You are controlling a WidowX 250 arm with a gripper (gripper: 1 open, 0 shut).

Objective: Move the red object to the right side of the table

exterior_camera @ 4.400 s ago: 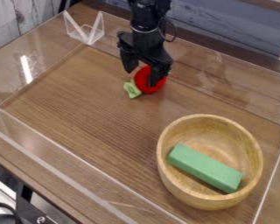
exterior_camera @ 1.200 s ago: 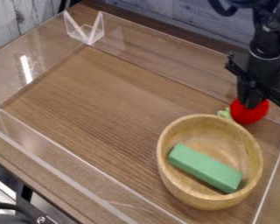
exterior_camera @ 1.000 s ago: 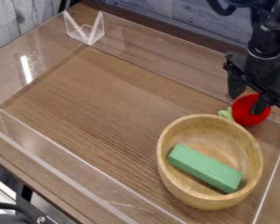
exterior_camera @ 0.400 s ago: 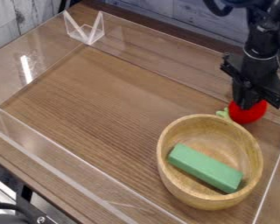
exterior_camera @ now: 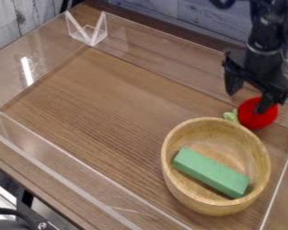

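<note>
The red object, a small rounded toy fruit with a green stem on its left, lies on the table at the far right, just behind the bowl's rim. My gripper hangs above it with its black fingers spread open. Nothing is held between the fingers, but one still reaches down to the top of the fruit.
A round wooden bowl sits at the front right with a green rectangular block inside. Low clear acrylic walls border the tabletop, and a clear bracket stands at the back left.
The gripper carried the red object from the table's middle to the far right. In the last half second it let go, opened and rose slightly.
</note>
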